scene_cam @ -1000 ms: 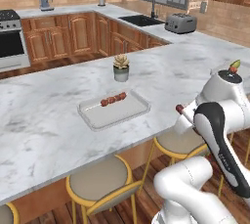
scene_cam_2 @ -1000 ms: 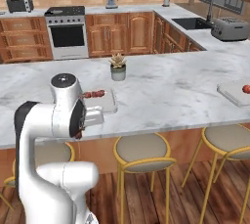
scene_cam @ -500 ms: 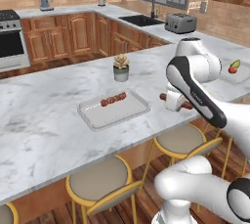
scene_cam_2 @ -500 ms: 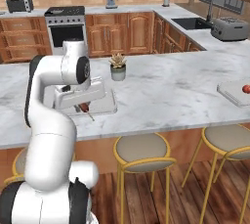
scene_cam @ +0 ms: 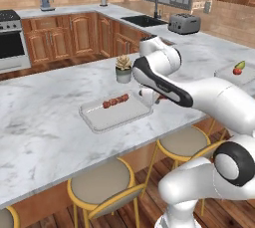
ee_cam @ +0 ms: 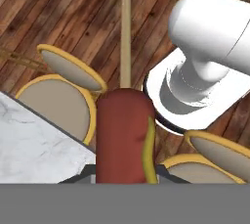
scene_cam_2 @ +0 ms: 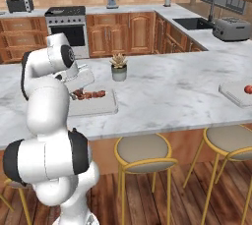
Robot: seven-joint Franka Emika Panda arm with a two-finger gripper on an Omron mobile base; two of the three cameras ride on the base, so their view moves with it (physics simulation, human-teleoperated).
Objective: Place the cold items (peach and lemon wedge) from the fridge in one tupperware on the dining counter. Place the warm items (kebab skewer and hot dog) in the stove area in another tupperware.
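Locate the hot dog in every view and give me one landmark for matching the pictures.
Left base view: the hot dog peeks out under the arm, just right of the tupperware holding the kebab skewer.
Right base view: I cannot make it out for certain.
Hand view: it rises from bottom centre, held in the shut jaws.
Shared landmark: the potted plant on the counter.
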